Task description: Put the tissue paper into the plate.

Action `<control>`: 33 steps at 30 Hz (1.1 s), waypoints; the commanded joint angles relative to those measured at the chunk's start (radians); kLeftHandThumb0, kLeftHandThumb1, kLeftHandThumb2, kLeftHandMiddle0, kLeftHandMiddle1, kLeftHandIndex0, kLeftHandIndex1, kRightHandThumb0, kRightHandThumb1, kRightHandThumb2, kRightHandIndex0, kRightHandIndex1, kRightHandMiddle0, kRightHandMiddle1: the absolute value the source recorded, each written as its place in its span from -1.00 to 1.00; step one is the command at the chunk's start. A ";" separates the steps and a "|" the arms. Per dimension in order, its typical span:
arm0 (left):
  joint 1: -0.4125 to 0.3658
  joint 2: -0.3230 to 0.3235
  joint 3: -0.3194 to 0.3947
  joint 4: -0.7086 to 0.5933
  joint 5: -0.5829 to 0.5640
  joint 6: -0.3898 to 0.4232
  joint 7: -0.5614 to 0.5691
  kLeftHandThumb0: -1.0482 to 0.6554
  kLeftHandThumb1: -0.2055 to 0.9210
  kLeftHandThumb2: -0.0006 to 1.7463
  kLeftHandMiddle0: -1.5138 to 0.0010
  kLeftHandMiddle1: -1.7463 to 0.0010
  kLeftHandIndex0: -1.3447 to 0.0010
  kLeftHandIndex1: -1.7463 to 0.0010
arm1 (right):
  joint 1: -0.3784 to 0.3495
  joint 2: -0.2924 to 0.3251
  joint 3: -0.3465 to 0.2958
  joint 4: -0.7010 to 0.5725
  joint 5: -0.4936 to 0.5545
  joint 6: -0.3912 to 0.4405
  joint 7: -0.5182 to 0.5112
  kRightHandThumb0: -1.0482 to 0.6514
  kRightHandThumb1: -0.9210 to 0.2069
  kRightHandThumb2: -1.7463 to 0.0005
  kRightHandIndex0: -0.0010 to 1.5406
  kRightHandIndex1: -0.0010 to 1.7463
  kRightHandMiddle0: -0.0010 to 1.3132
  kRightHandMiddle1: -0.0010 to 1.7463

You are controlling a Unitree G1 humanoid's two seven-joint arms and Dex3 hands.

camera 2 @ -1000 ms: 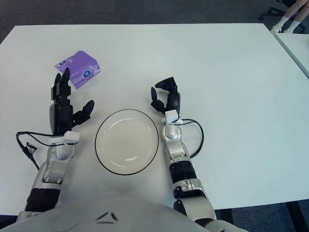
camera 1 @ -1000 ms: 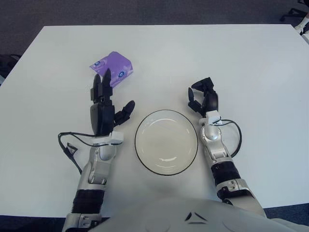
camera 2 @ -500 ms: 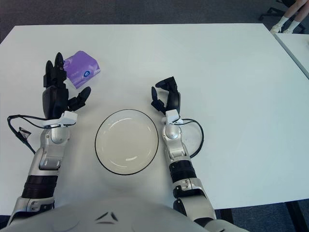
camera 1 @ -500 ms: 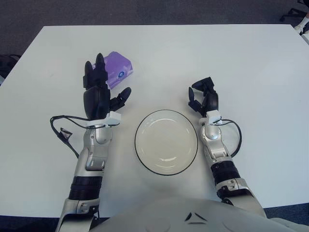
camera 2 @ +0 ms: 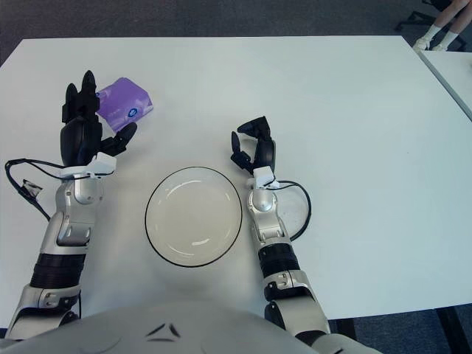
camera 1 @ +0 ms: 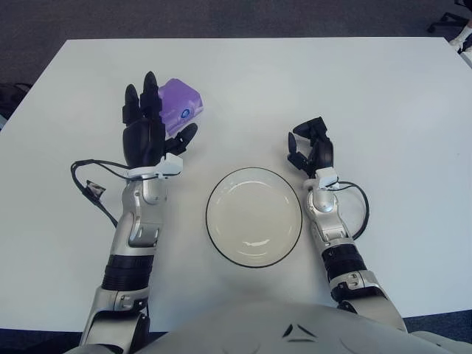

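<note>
Room around my hands on the white table (camera 1: 383, 103)

My left hand (camera 1: 147, 133) is up with fingers spread, and the purple tissue pack (camera 1: 179, 105) sits just to the right of its fingers, between them and the thumb, overlapping my fingertips in view, so nothing stands between the two. To the right of that hand and nearer my body lies the round plate (camera 1: 254, 254), with bare tabletop along the way to it. A black cable (camera 1: 92, 186) loops beside my left wrist on its outer side. My right hand (camera 1: 310, 150) shows just past the plate's far right edge, fingers curled, bounding that side.
</note>
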 commanded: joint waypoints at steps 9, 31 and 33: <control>-0.173 0.084 -0.046 0.106 0.076 0.187 -0.121 -1.00 1.00 -0.49 1.00 1.00 1.00 1.00 | 0.124 -0.010 -0.008 0.176 0.005 0.015 0.021 -0.21 -0.65 0.08 -0.33 0.57 -0.53 1.00; -0.453 0.196 -0.197 0.312 0.156 0.379 -0.383 -1.00 1.00 -0.50 1.00 1.00 1.00 1.00 | 0.099 -0.007 -0.007 0.219 0.007 -0.041 0.011 -0.21 -0.65 0.08 -0.30 0.54 -0.53 1.00; -0.473 0.204 -0.205 0.338 0.147 0.376 -0.400 -1.00 1.00 -0.50 1.00 1.00 1.00 1.00 | 0.096 -0.006 -0.008 0.225 0.010 -0.048 0.012 -0.21 -0.63 0.06 -0.29 0.53 -0.52 1.00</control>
